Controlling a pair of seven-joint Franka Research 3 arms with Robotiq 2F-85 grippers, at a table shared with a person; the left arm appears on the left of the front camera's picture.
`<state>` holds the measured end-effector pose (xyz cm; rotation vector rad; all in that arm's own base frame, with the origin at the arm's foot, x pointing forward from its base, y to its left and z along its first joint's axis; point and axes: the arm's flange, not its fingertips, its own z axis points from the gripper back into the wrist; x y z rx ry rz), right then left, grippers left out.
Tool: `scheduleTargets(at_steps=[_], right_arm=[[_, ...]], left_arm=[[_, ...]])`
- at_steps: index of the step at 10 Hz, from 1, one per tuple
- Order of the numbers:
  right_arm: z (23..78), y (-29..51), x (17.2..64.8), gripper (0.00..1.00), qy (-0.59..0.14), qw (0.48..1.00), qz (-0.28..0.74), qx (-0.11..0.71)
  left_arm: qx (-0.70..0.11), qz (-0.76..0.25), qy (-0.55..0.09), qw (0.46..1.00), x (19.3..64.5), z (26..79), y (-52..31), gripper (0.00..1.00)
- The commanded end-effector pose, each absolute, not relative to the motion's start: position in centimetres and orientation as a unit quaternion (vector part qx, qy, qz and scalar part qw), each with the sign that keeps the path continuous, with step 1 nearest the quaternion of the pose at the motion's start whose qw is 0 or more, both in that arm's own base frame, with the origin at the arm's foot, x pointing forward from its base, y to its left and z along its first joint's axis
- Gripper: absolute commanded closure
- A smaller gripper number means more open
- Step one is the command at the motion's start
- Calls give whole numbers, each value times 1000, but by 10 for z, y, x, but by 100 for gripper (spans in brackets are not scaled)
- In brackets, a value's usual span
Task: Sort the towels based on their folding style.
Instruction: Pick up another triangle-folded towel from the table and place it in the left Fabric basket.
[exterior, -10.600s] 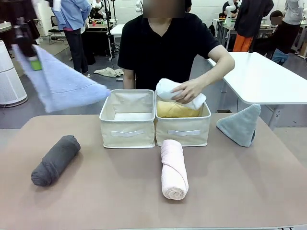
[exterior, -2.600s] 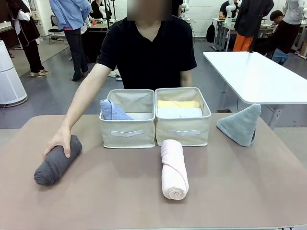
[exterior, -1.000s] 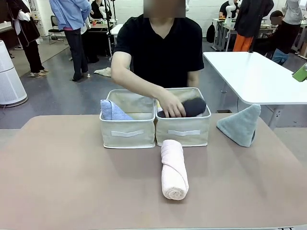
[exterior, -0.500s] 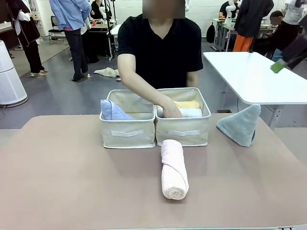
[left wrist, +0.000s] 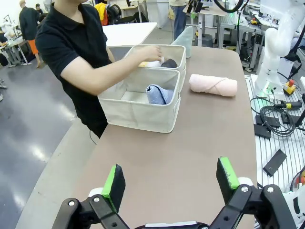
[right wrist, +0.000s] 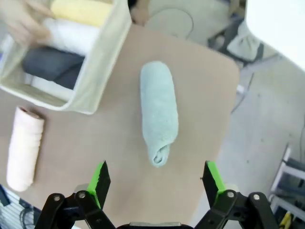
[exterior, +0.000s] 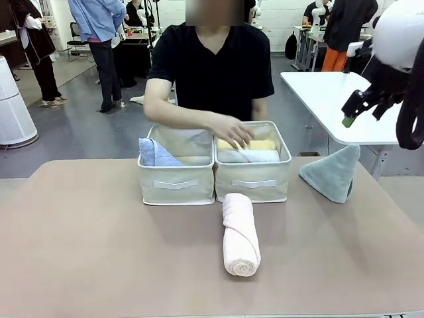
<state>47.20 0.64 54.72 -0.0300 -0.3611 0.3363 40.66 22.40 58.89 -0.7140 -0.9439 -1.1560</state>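
A: Starting left: the left gripper point(left wrist: 170, 177)?
B: Spread wide over the table point(exterior: 99, 252), nothing in it.
A: And the baskets?
B: The left basket point(exterior: 175, 184) holds the blue towel point(exterior: 154, 154). The right basket point(exterior: 253, 184) holds the yellow roll point(exterior: 257, 144), white roll point(exterior: 257, 156) and dark grey roll point(right wrist: 52, 64), with a person's hand point(exterior: 232, 129) over them.
A: Further right?
B: The pink roll point(exterior: 239, 232) lies before the right basket. The grey-green towel point(exterior: 331, 172) sits right of it, the right gripper point(right wrist: 156, 180) above, fingers apart, empty.
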Motion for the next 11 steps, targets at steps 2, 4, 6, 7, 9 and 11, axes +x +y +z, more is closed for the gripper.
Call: scheduleTargets(at_steps=[2,4,6,7,9,11], right_arm=[[538,9,505,0,-114,983,143,-28],[521,-1,517,0,-79,988,131,-11],[511,-8,520,0,-59,989,132,15],[510,-3,512,0,-80,986,143,-10],[510,-3,512,0,-80,986,143,-10],[510,-5,514,0,-71,987,141,-7]], left_arm=[[-319,-516,-420,675,406,590,225,0],[-319,-516,-420,675,406,590,225,0],[-319,-516,-420,675,406,590,225,0],[-319,-516,-420,675,406,590,225,0],[-319,-516,-420,675,406,590,225,0],[-319,-516,-420,675,406,590,225,0]])
